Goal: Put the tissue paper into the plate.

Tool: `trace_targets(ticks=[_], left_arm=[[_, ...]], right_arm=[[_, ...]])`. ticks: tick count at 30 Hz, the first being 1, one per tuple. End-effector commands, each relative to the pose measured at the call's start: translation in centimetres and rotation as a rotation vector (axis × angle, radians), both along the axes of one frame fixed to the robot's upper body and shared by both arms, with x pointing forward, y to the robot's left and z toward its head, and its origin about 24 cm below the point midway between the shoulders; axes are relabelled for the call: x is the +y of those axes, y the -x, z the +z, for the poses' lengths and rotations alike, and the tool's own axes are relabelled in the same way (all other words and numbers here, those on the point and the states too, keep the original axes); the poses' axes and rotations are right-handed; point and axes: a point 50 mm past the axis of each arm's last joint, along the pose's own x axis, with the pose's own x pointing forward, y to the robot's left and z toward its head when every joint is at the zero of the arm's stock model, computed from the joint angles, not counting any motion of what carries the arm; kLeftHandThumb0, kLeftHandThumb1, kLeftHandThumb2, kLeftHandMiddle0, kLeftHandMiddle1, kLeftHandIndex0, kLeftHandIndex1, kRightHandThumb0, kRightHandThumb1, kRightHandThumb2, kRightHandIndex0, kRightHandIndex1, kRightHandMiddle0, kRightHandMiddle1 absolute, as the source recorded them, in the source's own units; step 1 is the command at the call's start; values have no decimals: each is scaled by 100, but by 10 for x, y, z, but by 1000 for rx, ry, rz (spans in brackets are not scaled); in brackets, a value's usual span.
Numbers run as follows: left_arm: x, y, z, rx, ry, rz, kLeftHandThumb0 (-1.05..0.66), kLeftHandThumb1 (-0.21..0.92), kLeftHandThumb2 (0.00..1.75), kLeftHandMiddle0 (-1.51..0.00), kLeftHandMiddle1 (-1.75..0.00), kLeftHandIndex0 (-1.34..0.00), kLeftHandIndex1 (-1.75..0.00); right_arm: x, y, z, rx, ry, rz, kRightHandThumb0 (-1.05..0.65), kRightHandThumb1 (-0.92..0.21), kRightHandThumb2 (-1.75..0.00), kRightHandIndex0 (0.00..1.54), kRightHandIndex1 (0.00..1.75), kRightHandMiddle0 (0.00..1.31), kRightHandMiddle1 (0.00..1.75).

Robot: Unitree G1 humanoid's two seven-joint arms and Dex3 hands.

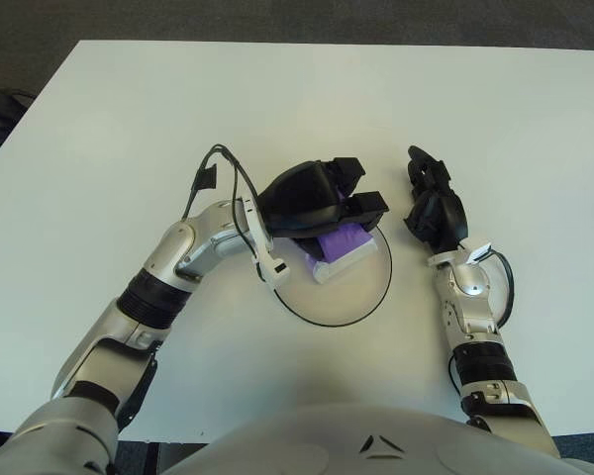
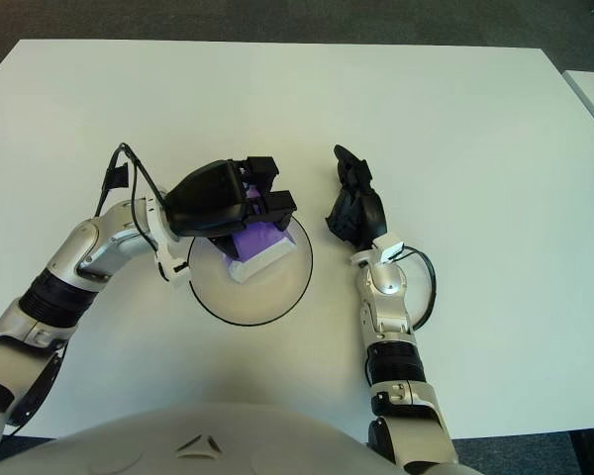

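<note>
The tissue pack (image 1: pixel 339 247), purple with a pale wrapper, lies in the back half of the round white plate with a dark rim (image 1: pixel 342 295). My left hand (image 1: pixel 361 193) still holds it, its black fingers (image 1: pixel 368 206) wrapped around the pack's far end. The palm hides the pack's far left corner. In the right eye view the pack (image 2: pixel 257 245) sits under the same hand (image 2: pixel 269 188). My right hand (image 1: pixel 434 203) shows to the right of the plate, idle, fingers relaxed and holding nothing.
The plate sits near the middle of a white table (image 1: pixel 129 129), whose front edge lies close to my body. A black cable (image 1: pixel 213 168) loops off my left forearm. Dark floor surrounds the table.
</note>
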Motion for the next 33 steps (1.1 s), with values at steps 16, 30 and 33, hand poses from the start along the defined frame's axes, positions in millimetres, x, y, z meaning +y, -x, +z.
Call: trace_targets(ticks=[16,30,33], left_arm=[[12,2,1,-50,-218,-2,-105,92,60,0,0,0,-1],[16,2,1,7,-249,-1,-105,92,48,0,0,0,0],[17,2,1,15,-256,-5,-105,92,47,0,0,0,0]], right_arm=[[4,29,-64,300,-49,31,-88,-92,-111,24,4,0,37],[0,32,-66,319,-90,30,-85,-92,-100,25,4,0,37],[1,31,-66,311,-94,27,-84,-92,-97,25,4,0,40]])
